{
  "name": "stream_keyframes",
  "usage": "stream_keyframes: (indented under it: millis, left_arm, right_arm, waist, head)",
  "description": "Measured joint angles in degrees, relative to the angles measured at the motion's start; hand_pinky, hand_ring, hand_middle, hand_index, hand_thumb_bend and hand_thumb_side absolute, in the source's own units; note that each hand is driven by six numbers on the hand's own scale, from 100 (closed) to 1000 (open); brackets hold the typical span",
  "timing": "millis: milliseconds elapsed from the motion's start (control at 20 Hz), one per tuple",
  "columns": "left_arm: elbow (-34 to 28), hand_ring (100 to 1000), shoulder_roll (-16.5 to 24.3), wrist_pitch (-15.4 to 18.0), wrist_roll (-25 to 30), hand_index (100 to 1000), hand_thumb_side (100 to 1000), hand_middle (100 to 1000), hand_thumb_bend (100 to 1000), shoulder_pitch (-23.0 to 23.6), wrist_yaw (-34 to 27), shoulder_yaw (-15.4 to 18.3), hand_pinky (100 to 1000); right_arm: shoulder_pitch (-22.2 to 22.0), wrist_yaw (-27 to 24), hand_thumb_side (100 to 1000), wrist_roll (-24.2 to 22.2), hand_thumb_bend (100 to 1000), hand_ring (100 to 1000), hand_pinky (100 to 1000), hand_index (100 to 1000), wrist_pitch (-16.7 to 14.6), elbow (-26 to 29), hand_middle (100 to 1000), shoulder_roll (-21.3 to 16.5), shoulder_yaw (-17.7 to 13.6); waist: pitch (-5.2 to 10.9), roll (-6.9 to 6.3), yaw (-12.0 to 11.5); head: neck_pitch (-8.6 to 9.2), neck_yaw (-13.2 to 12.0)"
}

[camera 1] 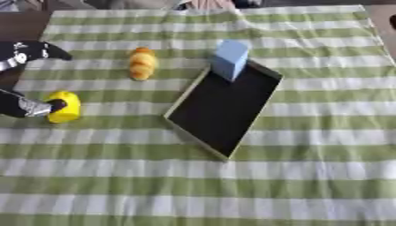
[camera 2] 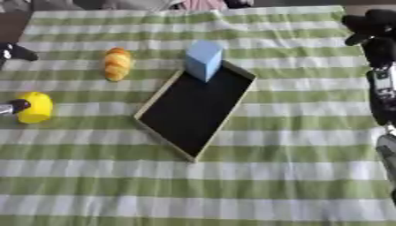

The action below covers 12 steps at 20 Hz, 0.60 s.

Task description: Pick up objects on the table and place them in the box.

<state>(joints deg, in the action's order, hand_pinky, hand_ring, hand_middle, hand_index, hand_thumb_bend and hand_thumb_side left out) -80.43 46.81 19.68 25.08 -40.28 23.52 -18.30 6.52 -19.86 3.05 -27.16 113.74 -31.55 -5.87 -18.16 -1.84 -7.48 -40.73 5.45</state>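
Observation:
A shallow box (camera 1: 176,120) with a black floor and pale rim lies askew in the middle of the table. A light blue block (camera 1: 230,59) stands upright at its far corner; I cannot tell whether it is inside or on the rim. To the box's left an orange lumpy bread-like piece (camera 1: 142,63) lies on the cloth. A yellow rounded object (camera 1: 66,106) sits near the left edge. My left hand (camera 1: 24,107) is open beside it, one fingertip hovering above its left side, the other fingers spread well above. My right hand (camera 2: 373,24) hangs at the far right, fingers relaxed, holding nothing.
A green and white striped cloth (camera 1: 232,185) covers the table, wrinkled near the far edge. The right forearm (camera 2: 383,97) runs down the right side of the right eye view. Dark table edge shows at the far left corner.

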Motion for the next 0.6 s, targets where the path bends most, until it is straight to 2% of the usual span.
stream_keyframes:
  millis: [150,250,400,600]
  left_arm:
    - [0.2,945,0.9,0.0,-0.5,924,565,849,571,1.0,2.3,-0.3,955]
    - [0.2,947,1.1,-0.1,-0.7,934,514,851,564,1.5,2.9,-0.5,956]
    - [0.2,946,1.1,-0.3,-0.3,937,559,849,569,1.6,3.1,-0.7,954]
    - [0.9,937,1.1,-0.9,0.3,930,551,838,608,1.7,3.0,-0.9,943]
  right_arm:
    - [0.0,0.0,470,-0.1,100,822,946,780,0.1,0.0,528,0.0,0.3]
    - [0.0,-0.1,470,-0.2,100,821,946,780,0.2,0.0,526,0.0,0.3]
    - [-0.3,-0.1,470,-0.2,100,821,947,779,0.3,0.0,526,0.0,0.3]
    - [-0.5,-0.1,470,-0.3,100,821,948,779,0.5,0.0,526,0.0,0.3]
  waist:
    - [0.01,-0.03,-0.1]
    - [0.05,-0.12,-0.1]
    - [0.13,-0.29,-0.3]
    - [0.16,-0.56,-0.4]
  head:
    - [0.00,0.1]
    - [0.00,0.3]
    - [0.00,0.3]
    - [-0.01,0.3]
